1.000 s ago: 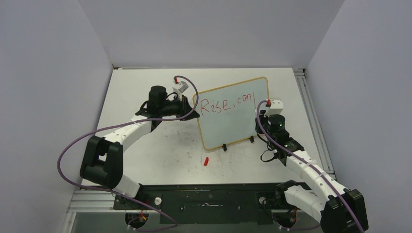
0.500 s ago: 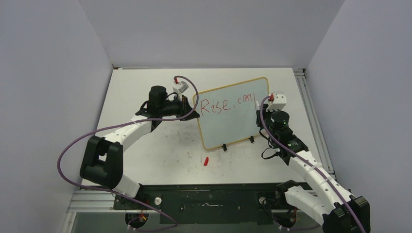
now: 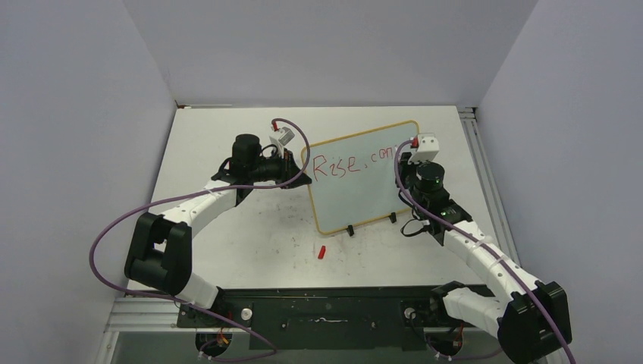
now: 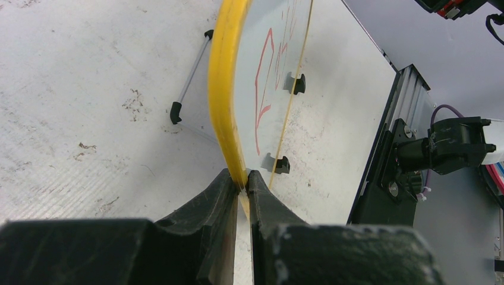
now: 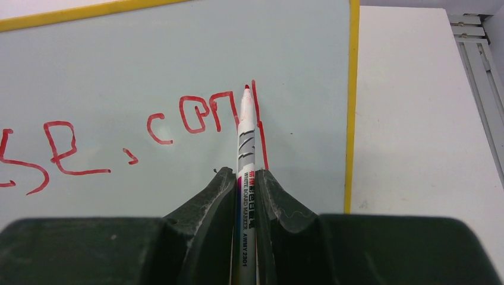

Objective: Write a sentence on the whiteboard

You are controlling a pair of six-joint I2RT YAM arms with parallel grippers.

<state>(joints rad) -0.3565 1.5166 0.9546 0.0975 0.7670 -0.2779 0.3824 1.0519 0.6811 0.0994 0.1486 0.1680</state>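
The whiteboard (image 3: 356,193), yellow-framed with a pale surface, stands tilted on the table. Red lettering of the sentence (image 3: 345,164) reads "Rise, con" followed by a long upright stroke (image 5: 260,127). My left gripper (image 3: 303,173) is shut on the board's left frame edge (image 4: 224,89); the left gripper's fingertips (image 4: 242,178) pinch the yellow rim. My right gripper (image 5: 245,175) is shut on a white board marker (image 5: 246,142). The marker's red tip (image 5: 246,88) sits at the top of that upright stroke, by the board's right edge. In the top view the right gripper (image 3: 408,161) covers the end of the lettering.
A red marker cap (image 3: 322,252) lies on the table in front of the board. Two black clip feet (image 3: 350,230) hold the board's bottom edge, and a thin prop leg (image 4: 190,77) stands behind it. An aluminium rail (image 3: 485,174) runs along the table's right side.
My right gripper with the marker has moved up the board toward its top right corner, now covering the upright stroke in the top view. The left arm and the board have not moved.
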